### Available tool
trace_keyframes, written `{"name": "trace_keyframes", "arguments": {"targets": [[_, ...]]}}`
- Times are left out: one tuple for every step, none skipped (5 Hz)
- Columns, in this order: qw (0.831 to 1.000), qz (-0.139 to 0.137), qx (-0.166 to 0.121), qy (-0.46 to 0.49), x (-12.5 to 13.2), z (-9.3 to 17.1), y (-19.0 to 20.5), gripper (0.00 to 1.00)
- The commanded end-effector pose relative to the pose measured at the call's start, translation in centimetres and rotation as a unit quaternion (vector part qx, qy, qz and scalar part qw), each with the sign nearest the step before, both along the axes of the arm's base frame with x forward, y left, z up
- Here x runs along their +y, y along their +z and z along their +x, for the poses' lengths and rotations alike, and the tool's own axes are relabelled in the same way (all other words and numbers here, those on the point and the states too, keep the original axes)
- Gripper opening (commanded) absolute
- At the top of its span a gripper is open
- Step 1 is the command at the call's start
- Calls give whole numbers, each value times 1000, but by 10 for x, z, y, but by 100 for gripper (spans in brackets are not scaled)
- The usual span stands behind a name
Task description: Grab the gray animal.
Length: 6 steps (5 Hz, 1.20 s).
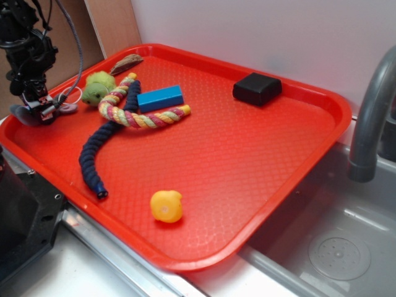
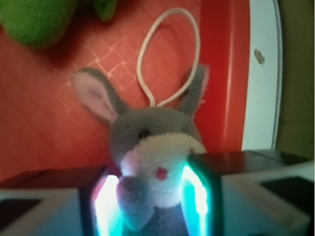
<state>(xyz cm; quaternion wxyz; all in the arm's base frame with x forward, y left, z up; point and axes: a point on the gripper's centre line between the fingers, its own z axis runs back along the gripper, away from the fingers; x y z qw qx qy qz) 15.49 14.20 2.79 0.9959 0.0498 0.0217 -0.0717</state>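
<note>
Tool [image 2: 150, 206] status: the 2 fingers are pressed against the sides of the gray animal [image 2: 155, 147], pinching its lower face and body between the lit pads. The wrist view shows the toy's head, 2 pink-lined ears and white ring loop [image 2: 170, 56] projecting beyond the fingertips. In the exterior view the tool [image 1: 38, 110] sits at the far left corner of the red tray [image 1: 260, 154], with gray plush visible at its tip. Whether the toy rests on the tray or is lifted clear cannot be told from either view.

Location of surrounding items: the green plush toy [image 1: 98, 88] lies just beside the tool. The multicolor rope [image 1: 139, 111], the blue block [image 1: 160, 98] and the dark blue braided toy [image 1: 102, 151] lie nearby to its right. The yellow ball [image 1: 166, 205] and the black block [image 1: 257, 88] are well apart from the grasp.

Failure risks, as judged from this state:

1. Slip. The plush is soft and compressible, and the hold appears to sit low on the body. A fast lift may let the toy squeeze out from between the fingers.
2. Snagging. The ring loop trails toward the green plush toy and could catch on it, dragging it along.
3. Rim contact. The tool is close to the tray's raised edge, so sideways travel at low height may strike it.
</note>
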Motion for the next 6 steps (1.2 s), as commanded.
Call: {"name": "trace_keyframes", "arguments": {"targets": [[996, -19, -91, -8, -73, 33, 82, 0], [990, -67, -125, -13, -117, 47, 138, 0], [989, -104, -102, 5, -153, 59, 189, 0], [985, -148, -89, 13, -167, 63, 211, 0], [980, -179, -84, 14, -181, 61, 213, 0], [982, -170, -87, 12, -188, 55, 214, 0]]}}
